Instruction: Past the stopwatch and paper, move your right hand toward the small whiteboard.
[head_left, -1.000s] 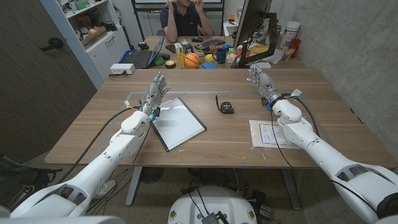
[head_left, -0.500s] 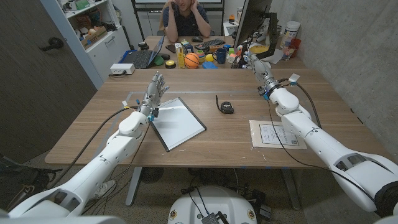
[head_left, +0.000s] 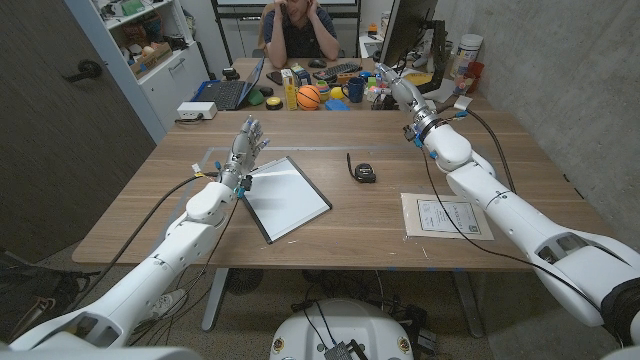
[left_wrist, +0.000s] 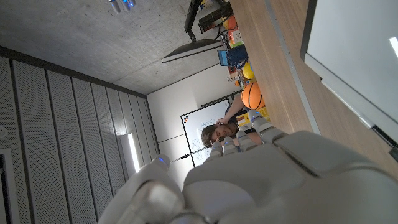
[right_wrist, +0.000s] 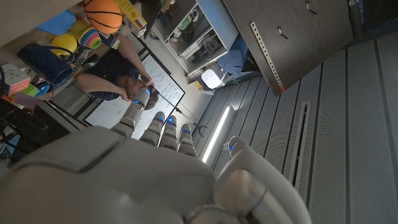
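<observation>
The small whiteboard (head_left: 285, 197) lies tilted on the table left of centre, and its edge (left_wrist: 360, 56) also shows in the left wrist view. A black stopwatch (head_left: 364, 172) with its cord sits mid-table. The printed paper (head_left: 445, 215) lies near the front right. My right hand (head_left: 400, 92) is raised over the table's far right part, fingers stretched out and apart, holding nothing; it is beyond the stopwatch and paper and well right of the whiteboard. My left hand (head_left: 250, 140) stands at the whiteboard's far corner, fingers apart, holding nothing. Each wrist view shows its own hand's palm side.
A second desk behind the table carries a laptop (head_left: 222, 95), a basketball (head_left: 309, 96), a monitor (head_left: 405, 35) and several small items. A person (head_left: 297, 28) sits behind it. A grey wall runs along the right side.
My right hand has moved away from me toward the table's far edge, drifting slightly left. The left hand, whiteboard, stopwatch and paper stay where they were.
</observation>
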